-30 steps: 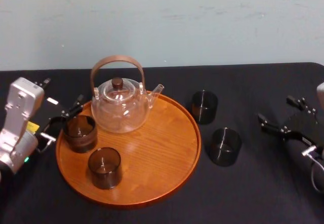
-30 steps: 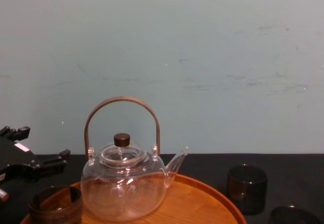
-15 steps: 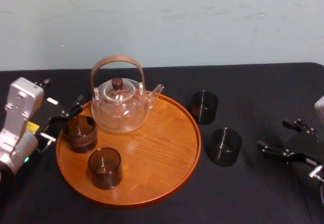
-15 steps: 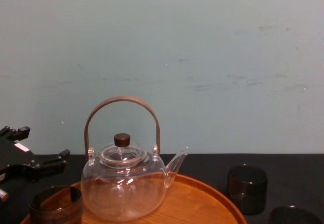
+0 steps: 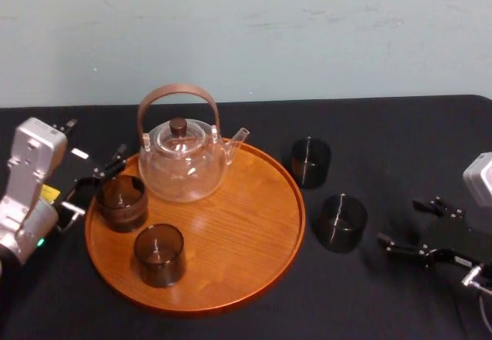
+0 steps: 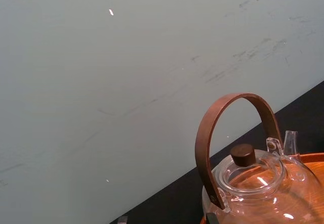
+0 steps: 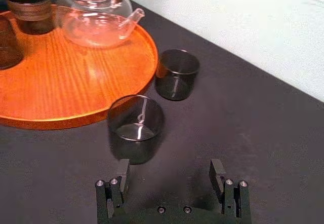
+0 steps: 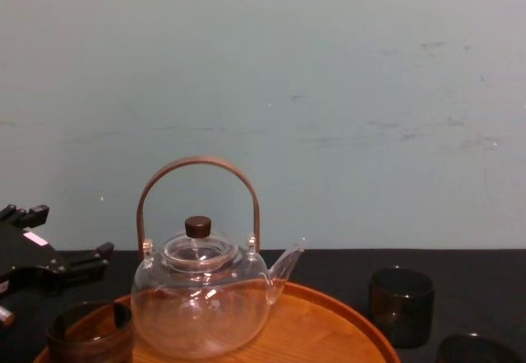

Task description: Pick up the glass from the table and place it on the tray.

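Note:
Two dark glasses stand on the black table [image 5: 400,140] right of the tray: a near glass [image 5: 342,221] [image 7: 135,127] and a far glass [image 5: 310,162] [image 7: 176,74] [image 8: 400,305]. My right gripper [image 5: 400,222] [image 7: 169,176] is open, low over the cloth, a short way right of the near glass, which stands just ahead of its fingers and off to one side. The round wooden tray [image 5: 246,217] [image 7: 76,77] carries a glass teapot [image 5: 183,159] and two more dark glasses [image 5: 121,201] [image 5: 159,254]. My left gripper [image 5: 96,186] [image 8: 62,240] hangs open at the tray's left rim.
The teapot's brown arched handle [image 6: 228,133] rises high over the tray's back left. A pale wall runs behind the table. Bare black cloth lies in front of the tray and around the right gripper.
The right gripper has come in from the far right, down and leftward toward the near glass on the table. The left arm, tray, teapot and glasses have not moved.

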